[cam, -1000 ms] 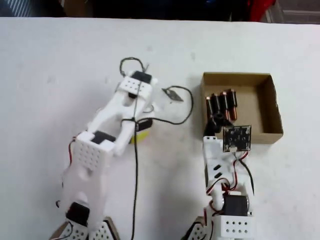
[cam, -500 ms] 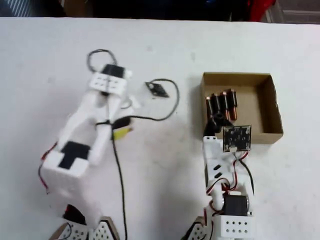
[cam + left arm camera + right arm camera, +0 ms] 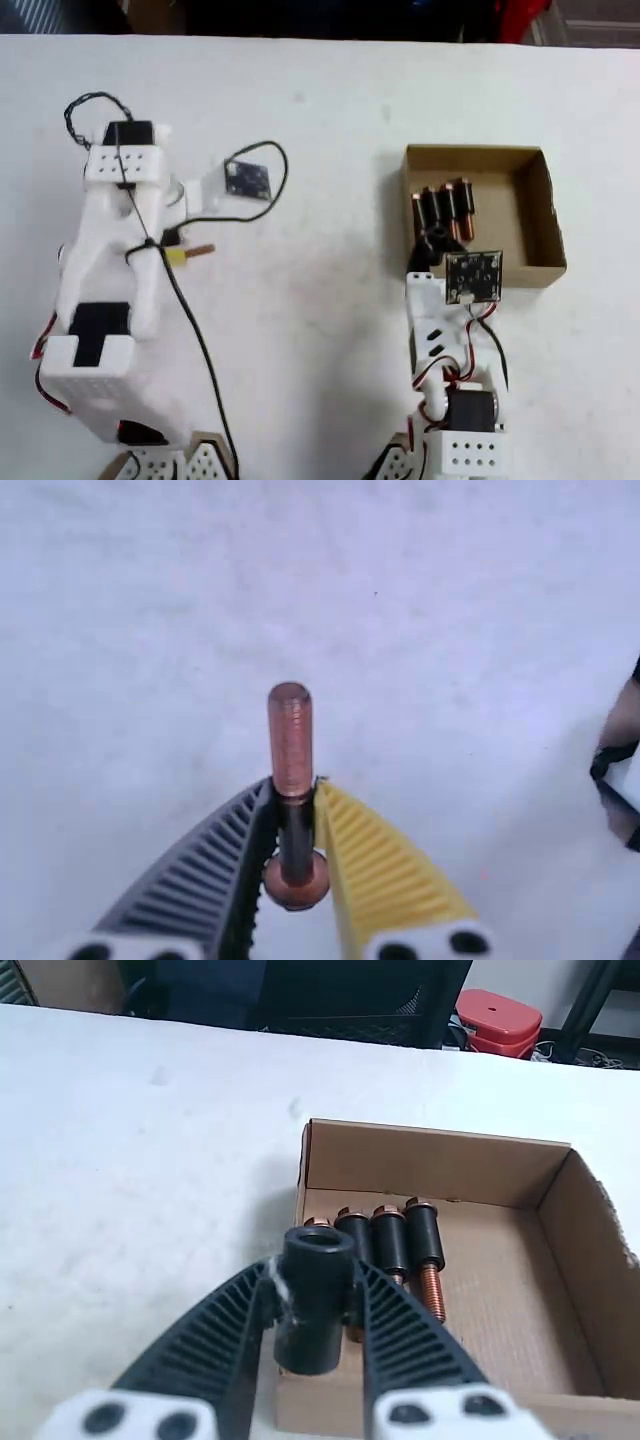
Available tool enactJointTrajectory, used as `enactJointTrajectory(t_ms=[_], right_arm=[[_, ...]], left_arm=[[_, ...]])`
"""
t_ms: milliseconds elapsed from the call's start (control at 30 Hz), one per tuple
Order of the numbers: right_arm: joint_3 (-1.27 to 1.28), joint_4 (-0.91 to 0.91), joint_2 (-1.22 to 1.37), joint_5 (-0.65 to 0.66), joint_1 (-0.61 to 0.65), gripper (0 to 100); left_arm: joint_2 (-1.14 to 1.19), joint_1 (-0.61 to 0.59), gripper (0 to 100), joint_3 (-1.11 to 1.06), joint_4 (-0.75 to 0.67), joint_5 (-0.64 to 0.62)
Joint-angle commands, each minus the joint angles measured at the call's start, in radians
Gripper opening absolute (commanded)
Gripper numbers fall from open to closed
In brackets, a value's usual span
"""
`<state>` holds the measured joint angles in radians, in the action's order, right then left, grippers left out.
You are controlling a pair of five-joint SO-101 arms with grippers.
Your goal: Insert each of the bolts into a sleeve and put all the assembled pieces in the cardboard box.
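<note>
Bolt (image 3: 290, 738) in left tool (image 3: 294, 786), shank outward.

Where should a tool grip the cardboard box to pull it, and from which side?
Probably by the right wall of the cardboard box, from above: it is thin and upright, and the assembled pieces lie along the left side, away from it.

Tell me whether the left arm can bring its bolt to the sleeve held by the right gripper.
Probably yes: bare table lies between the bolt and the sleeve, though the gap is wide.
</note>
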<state>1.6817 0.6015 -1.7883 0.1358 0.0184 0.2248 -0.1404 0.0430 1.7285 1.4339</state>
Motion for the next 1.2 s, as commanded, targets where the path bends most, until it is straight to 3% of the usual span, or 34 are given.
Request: enactJointTrajectory(t_ms=[0, 200, 533, 800, 967, 1167], right_arm=[[0.009, 0.002, -0.012, -0.002, -0.007, 1.7], [0.009, 0.002, -0.012, -0.002, -0.005, 1.7], [0.009, 0.002, -0.012, -0.002, -0.005, 1.7], [0.009, 0.002, -0.012, -0.002, -0.005, 1.7], [0.009, 0.002, -0.012, -0.002, -0.005, 1.7], [0.009, 0.002, -0.012, -0.002, -0.005, 1.7]], left_arm=[[-0.064, -0.004, 2, 0.005, -0.066, 0.069], [-0.035, -0.002, 2, 0.005, -0.160, 0.155], [0.226, 0.030, 2, 0.080, -0.233, 0.160], [0.377, 0.038, 8, 0.224, -0.169, 0.160], [0.421, 0.085, 8, 0.288, -0.049, 0.161], [0.456, 0.122, 10, 0.342, -0.028, 0.153]])
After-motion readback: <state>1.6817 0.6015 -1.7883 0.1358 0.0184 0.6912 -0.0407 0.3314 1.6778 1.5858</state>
